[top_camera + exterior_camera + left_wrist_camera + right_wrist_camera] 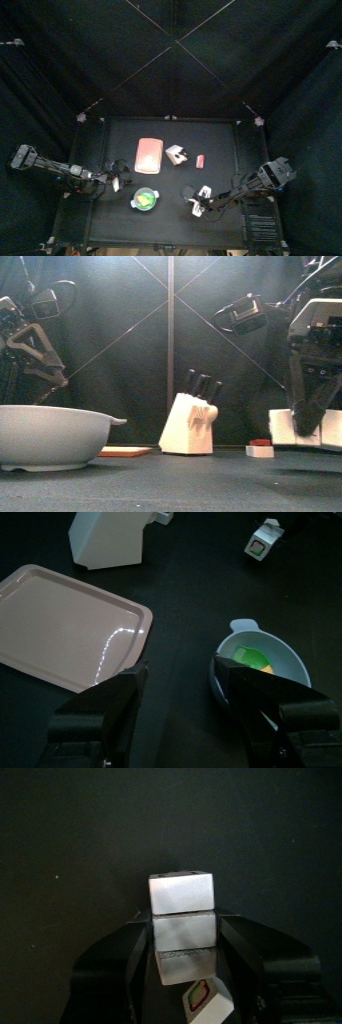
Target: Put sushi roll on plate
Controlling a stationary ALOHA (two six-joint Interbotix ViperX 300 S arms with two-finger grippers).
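glossy smooth plate [67, 622], matt table [174, 622]

Hidden and cut off

Front view: the bowl [47, 436] hides most of the plate [127, 452] and runs off the left edge.

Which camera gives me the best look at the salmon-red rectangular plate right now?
The left wrist view: the flat salmon-red rectangular plate fills much of it, rim and bare inside clear. The top view shows it whole but small; the front view only a thin edge beside the pale round bowl; the right wrist view, nothing.
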